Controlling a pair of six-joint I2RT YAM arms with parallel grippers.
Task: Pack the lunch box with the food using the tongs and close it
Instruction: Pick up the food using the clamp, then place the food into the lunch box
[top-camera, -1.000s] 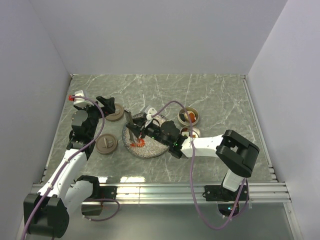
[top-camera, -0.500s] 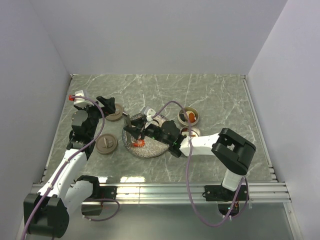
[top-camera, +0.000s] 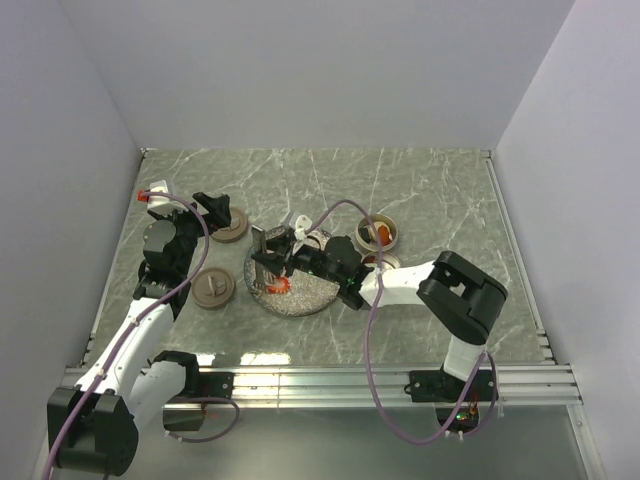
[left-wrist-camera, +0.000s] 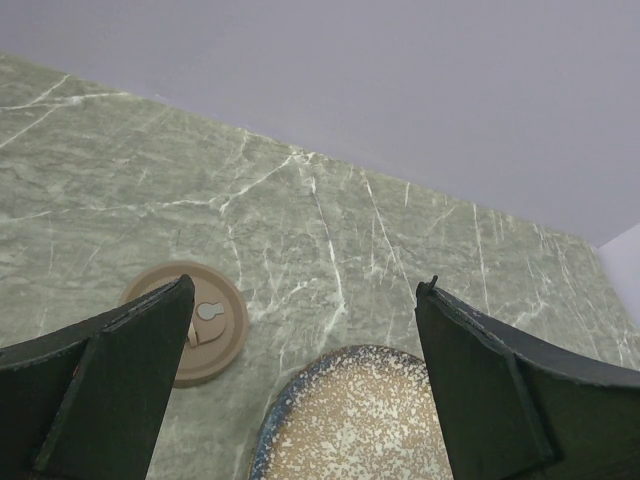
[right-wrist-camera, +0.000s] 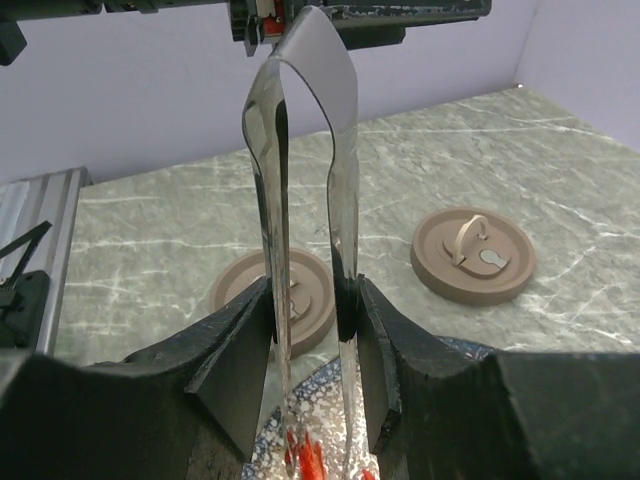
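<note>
Green marbled stone is covering the table (top-camera: 430, 190), and the right gripper (right-wrist-camera: 310, 315) is reaching in over the speckled plate (top-camera: 312, 296) near the middle. Its jaws are squeezing partway in on the tongs (right-wrist-camera: 344, 180), pinching both thin metal arms low down while the joined bend is standing up above the fingers. The tong tips are pointing down at the red and orange food (right-wrist-camera: 303, 458) lying on the plate's left part. The wrist view is cutting off right there, so the tips may be touching the pieces, but I cannot tell whether they are gripping any.

The left gripper (left-wrist-camera: 305, 300) is hanging over the table's left part with its jaws spread fully apart, holding nothing. A tan round far lid (top-camera: 230, 224) is lying flat close by it, and a matching near lid (top-camera: 212, 288) is lying just left of the plate. On the plate's right, a round far tin (top-camera: 378, 232) is showing something orange inside, and a near tin (top-camera: 383, 263) is sitting partly under the right arm.
</note>
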